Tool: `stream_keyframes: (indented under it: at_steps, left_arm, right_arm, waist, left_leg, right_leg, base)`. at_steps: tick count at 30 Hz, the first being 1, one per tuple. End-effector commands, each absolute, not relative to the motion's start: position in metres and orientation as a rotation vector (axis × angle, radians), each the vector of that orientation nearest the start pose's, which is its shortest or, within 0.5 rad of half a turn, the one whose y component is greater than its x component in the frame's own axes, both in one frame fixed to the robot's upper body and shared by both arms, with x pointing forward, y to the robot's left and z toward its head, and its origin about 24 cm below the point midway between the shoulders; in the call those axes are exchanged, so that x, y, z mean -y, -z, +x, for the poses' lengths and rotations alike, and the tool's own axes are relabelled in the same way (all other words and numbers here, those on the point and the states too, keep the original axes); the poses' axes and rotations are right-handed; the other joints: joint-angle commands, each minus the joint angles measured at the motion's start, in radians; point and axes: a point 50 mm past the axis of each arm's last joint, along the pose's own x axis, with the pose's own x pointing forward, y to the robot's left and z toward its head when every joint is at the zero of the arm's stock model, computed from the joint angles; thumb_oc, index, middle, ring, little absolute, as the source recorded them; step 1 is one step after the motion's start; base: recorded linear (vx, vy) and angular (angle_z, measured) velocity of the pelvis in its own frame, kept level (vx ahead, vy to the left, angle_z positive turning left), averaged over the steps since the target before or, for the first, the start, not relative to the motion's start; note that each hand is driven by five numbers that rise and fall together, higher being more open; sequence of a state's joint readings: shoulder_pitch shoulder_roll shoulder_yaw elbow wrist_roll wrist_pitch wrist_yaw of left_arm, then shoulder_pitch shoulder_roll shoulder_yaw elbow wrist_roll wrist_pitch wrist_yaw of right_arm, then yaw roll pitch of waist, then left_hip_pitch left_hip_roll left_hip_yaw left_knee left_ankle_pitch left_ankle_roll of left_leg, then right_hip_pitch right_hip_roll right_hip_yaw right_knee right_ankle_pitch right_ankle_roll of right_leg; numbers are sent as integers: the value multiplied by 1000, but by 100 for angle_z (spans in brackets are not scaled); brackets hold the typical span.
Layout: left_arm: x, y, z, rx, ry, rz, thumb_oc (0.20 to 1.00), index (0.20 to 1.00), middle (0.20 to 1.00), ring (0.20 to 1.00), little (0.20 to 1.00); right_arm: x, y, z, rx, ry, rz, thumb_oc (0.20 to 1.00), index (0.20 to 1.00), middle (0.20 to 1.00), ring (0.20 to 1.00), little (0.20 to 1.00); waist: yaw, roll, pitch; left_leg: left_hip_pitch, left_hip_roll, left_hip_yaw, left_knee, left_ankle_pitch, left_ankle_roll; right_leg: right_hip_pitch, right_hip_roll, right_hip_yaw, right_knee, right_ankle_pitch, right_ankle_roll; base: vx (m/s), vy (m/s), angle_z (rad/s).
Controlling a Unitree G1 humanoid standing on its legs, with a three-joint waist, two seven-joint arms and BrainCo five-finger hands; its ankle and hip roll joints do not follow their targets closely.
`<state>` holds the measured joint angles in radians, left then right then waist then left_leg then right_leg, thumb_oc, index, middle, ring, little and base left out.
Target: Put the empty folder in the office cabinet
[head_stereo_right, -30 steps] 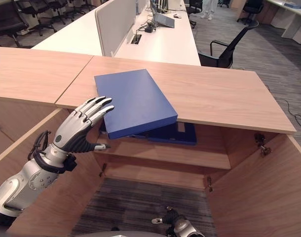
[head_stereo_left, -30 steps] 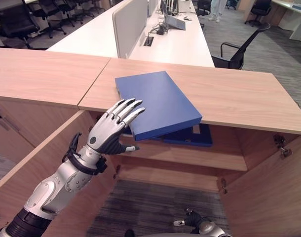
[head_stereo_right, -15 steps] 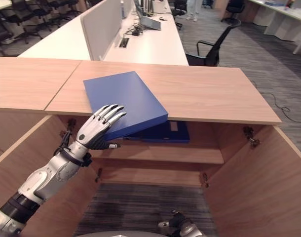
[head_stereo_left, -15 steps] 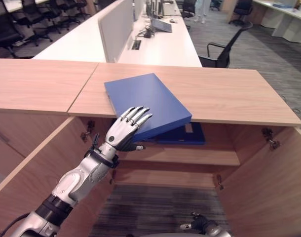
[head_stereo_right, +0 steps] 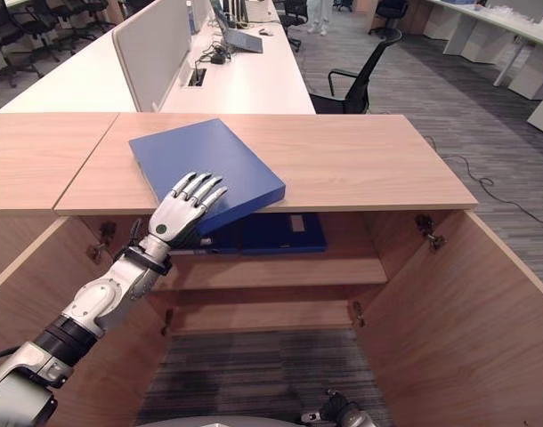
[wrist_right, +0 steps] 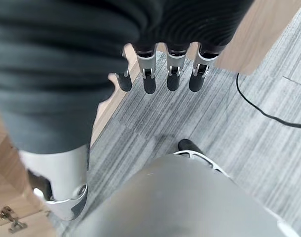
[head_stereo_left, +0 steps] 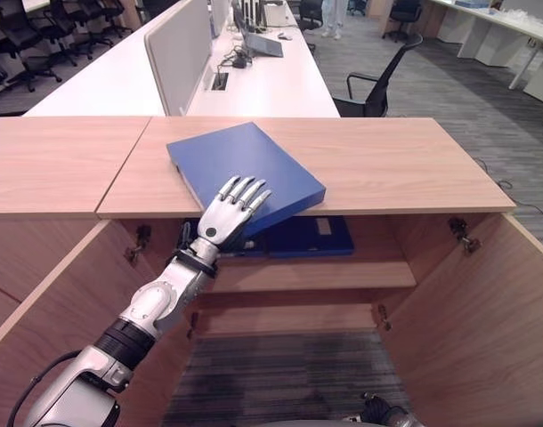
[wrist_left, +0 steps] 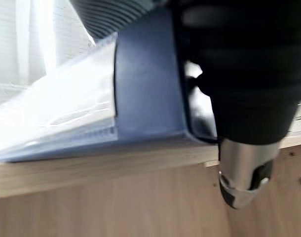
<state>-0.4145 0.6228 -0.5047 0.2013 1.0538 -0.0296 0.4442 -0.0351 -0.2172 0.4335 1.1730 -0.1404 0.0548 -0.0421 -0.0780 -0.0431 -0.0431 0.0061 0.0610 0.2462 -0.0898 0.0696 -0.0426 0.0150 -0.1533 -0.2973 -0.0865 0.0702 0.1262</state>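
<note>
A blue folder [head_stereo_left: 245, 165] lies on the wooden cabinet top [head_stereo_left: 405, 169], its near corner jutting over the front edge. My left hand [head_stereo_left: 225, 216] rests on that corner, open with straight fingers spread on the cover. In the left wrist view the folder's spine [wrist_left: 145, 94] with a clear label pocket sits on the wood edge, and the thumb [wrist_left: 244, 180] hangs below it. A darker blue folder [head_stereo_left: 303, 238] lies on the upper shelf inside the open cabinet. My right hand [head_stereo_right: 338, 411] hangs low over the carpet, fingers [wrist_right: 172, 74] relaxed and holding nothing.
Both cabinet doors stand wide open, the left door [head_stereo_left: 67, 294] and the right door [head_stereo_left: 490, 311]. A second shelf [head_stereo_left: 289, 316] sits lower inside. Behind the cabinet runs a long white desk [head_stereo_left: 263, 80] with a divider, and a black chair [head_stereo_left: 378, 80].
The camera has shifted. My left hand has reached forward from beside the folder's near corner onto its cover. The folder now overhangs the front edge less.
</note>
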Motion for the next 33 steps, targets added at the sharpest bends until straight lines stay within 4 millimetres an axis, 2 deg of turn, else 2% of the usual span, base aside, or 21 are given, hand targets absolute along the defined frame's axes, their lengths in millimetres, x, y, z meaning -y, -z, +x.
stream_keyframes:
  at_steps: [1,4,5,6,16,22,24,26,27,28,30,31,32,33]
  left_arm:
    - [-169,-132,330,689,-132,1812,1000,1000,1000,1000,1000]
    - [-175,-129,332,643,-154,1839,1000,1000,1000,1000,1000]
    - [-177,-125,333,619,-155,1850,727,727,727,727,727]
    - [-178,-125,333,612,-157,1851,200,200,200,200,200]
    - [-192,-114,335,497,-159,1884,200,200,200,200,200]
    - [-192,-126,326,515,-161,1723,200,200,200,200,200]
    - [-185,-131,318,547,-136,1598,200,200,200,200,200]
    - [-177,-140,297,607,-74,1388,200,200,200,200,200]
    - [-171,-141,284,606,-24,1170,200,200,200,200,200]
    - [-171,-144,278,619,-23,1091,200,200,200,200,200]
    - [-165,-142,266,603,40,838,200,200,200,200,200]
    - [-172,-145,256,607,36,777,200,200,200,200,200]
    - [-186,-141,243,563,47,675,200,200,200,200,200]
    - [-186,-141,242,560,49,672,200,200,200,200,200]
  right_arm:
    - [187,161,118,-1124,-357,-662,1000,1000,1000,1000,1000]
    - [187,161,117,-1126,-366,-661,1000,1000,1000,1000,1000]
    - [186,161,117,-1126,-369,-661,1000,1000,1000,1000,1000]
    - [185,161,118,-1124,-371,-658,1000,1000,1000,1000,1000]
    - [185,161,116,-1137,-381,-647,1000,1000,1000,1000,1000]
    - [181,160,118,-1127,-386,-621,1000,1000,1000,1000,1000]
    - [175,158,126,-1099,-386,-587,1000,1000,1000,1000,1000]
    - [158,149,149,-1015,-393,-521,1000,1000,1000,1000,1000]
    - [146,139,169,-932,-384,-459,1000,1000,1000,1000,1000]
    - [141,133,178,-894,-373,-422,1000,1000,1000,1000,1000]
    - [165,128,194,-889,-193,-257,1000,1000,1000,1000,1000]
    - [169,117,204,-814,-189,-219,1000,1000,1000,1000,1000]
    - [185,75,224,-573,-179,-115,1000,1000,1000,1000,1000]
    - [186,75,222,-577,-179,-115,1000,1000,1000,1000,1000]
  waist:
    - [-8,-64,5]
    - [-8,-65,5]
    - [-8,-65,5]
    - [-7,-66,5]
    - [-3,-67,9]
    - [3,-69,14]
    - [12,-69,18]
    - [25,-65,22]
    - [34,-60,24]
    - [40,-59,23]
    - [63,-54,20]
    - [66,-55,23]
    - [60,-56,31]
    - [61,-56,28]
  left_leg:
    - [44,-26,14,3,-151,34]
    - [45,-27,14,3,-152,34]
    - [46,-27,14,3,-153,34]
    - [46,-27,14,3,-154,35]
    - [48,-28,16,3,-154,36]
    - [46,-29,15,3,-152,36]
    - [44,-29,11,3,-150,36]
    - [45,-30,5,3,-149,36]
    - [49,-31,2,3,-148,35]
    - [47,-33,1,3,-147,36]
    - [51,-34,-5,3,-146,33]
    - [53,-34,-5,3,-146,32]
    - [57,-32,-7,3,-147,30]
    - [54,-33,-6,3,-143,31]
  right_leg:
    - [-54,-15,40,-1,-6,64]
    - [-53,-15,40,-1,-6,63]
    - [-53,-15,41,-1,-7,63]
    - [-53,-15,40,-1,-7,62]
    - [-51,-15,36,-1,-6,61]
    - [-51,-15,35,-1,-5,59]
    - [-51,-16,32,-1,-5,58]
    - [-49,-17,27,-1,-6,57]
    - [-44,-17,21,-1,-7,56]
    - [-45,-19,20,-1,-6,56]
    - [-35,-23,6,-1,-7,56]
    - [-33,-24,5,-1,-6,56]
    - [-31,-22,6,-1,-8,58]
    - [-33,-24,6,-1,-5,57]
  base:
    - [-5,-10,-4]
    - [-5,-12,-5]
    - [0,0,0]
    - [0,0,0]
    - [0,0,0]
    - [0,0,0]
    - [0,0,0]
    - [0,0,0]
    - [25,18,5]
    - [44,24,8]
    - [44,10,13]
    - [30,-3,21]
    - [2,-3,17]
    - [0,3,13]
